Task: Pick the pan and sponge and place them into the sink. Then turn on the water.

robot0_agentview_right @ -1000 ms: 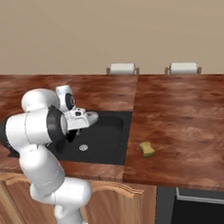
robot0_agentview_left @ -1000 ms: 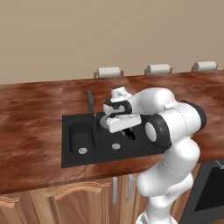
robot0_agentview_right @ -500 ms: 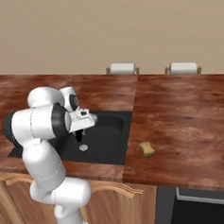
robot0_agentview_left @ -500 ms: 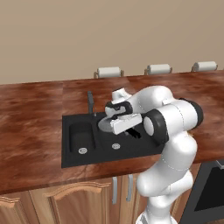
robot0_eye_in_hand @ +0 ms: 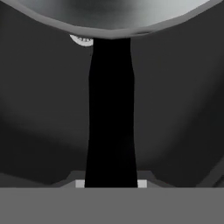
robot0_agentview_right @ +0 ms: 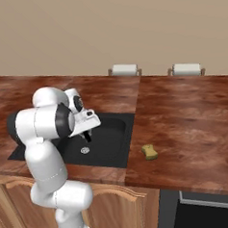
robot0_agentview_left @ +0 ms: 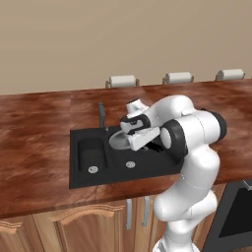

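Round silver-grey metal pan (robot0_agentview_left: pixel 118 141): black handle clamped in pincer (robot0_eye_in_hand: pixel 110 183), above black double-basin sink (robot0_agentview_left: pixel 88 173). Small yellow sponge (robot0_agentview_right: pixel 148 152): on wooden counter (robot0_agentview_right: pixel 194 125).

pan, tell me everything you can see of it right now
The pan is a round, shallow dish of silver-grey metal with a straight black handle. It hangs roughly level above the larger basin of the black sink, near the faucet, not yet set down. In the hand view the handle runs straight up from the gripper, which is shut on it, to the pan's grey rim at the top.
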Robot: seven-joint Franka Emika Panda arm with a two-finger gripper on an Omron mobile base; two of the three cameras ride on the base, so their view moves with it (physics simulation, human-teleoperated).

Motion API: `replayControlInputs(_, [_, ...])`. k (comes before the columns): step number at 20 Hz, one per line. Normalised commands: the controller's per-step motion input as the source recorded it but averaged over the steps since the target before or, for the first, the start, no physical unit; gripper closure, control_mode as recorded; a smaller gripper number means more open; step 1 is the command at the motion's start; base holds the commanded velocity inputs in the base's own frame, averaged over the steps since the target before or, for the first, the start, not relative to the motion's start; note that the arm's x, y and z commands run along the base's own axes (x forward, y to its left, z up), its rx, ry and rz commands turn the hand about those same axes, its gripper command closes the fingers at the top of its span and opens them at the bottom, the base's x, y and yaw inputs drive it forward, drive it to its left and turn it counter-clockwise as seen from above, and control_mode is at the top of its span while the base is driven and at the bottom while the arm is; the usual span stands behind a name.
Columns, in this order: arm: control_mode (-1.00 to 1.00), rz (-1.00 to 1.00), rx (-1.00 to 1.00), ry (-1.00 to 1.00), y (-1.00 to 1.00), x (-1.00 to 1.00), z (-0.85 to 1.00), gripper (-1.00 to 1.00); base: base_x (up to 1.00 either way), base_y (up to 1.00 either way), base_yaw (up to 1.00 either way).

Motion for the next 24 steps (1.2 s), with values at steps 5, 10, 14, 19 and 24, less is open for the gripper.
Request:
replayControlInputs(5, [-1.0, 0.09, 0.02, 0.02, -0.32, 0.1, -0.09, 1.0, 0.0, 0.0, 0.0])
replayControlInputs(10, [-1.0, 0.08, 0.07, 0.04, -0.29, 0.14, -0.14, 1.0, 0.0, 0.0, 0.0])
replayControlInputs(14, [-1.0, 0.07, 0.07, 0.06, -0.27, 0.17, -0.13, 1.0, 0.0, 0.0, 0.0])
replayControlInputs(19, [-1.0, 0.08, 0.08, 0.06, -0.21, 0.16, -0.1, 1.0, 0.0, 0.0, 0.0])
replayControlInputs(24, [-1.0, 0.08, 0.04, 0.02, -0.14, 0.04, -0.11, 1.0, 0.0, 0.0, 0.0])
